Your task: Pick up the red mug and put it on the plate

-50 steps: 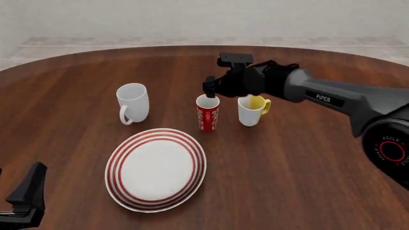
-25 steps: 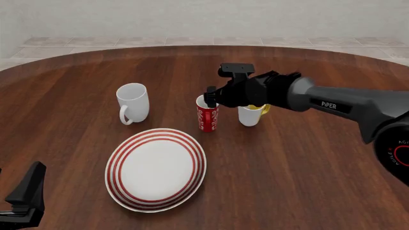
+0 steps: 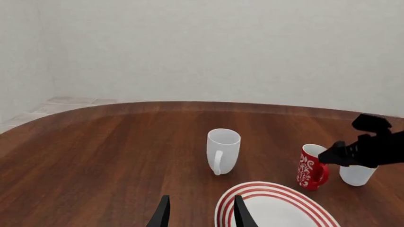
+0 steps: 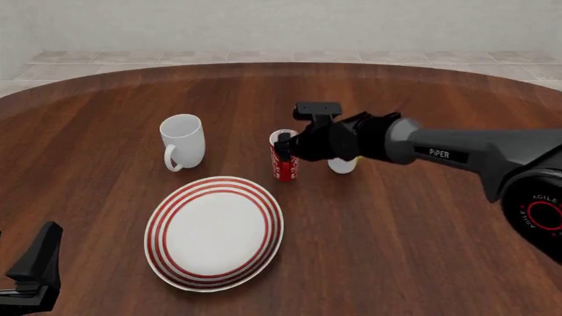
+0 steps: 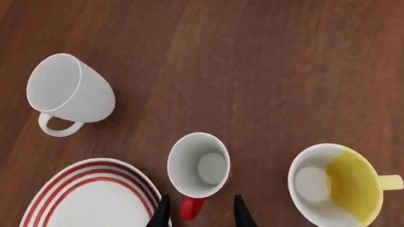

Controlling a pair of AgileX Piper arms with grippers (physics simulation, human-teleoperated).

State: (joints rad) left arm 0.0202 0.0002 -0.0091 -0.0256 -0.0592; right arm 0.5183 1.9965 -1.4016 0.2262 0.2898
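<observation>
The red mug stands upright just beyond the plate, which has red rings round its rim. My right gripper is open and low over the mug's rim. In the right wrist view its fingers stand on either side of the handle of the red mug, with the plate beside it. My left gripper is open and empty at the near left edge. The left wrist view shows the red mug, the plate and the right gripper.
A plain white mug stands to the left of the red mug. A white mug with a yellow inside stands to its right, mostly hidden behind my right arm in the front view.
My right gripper has come down and a little toward the left, from above the red mug's rim to around its top. The mugs, the plate and the left arm have not moved.
</observation>
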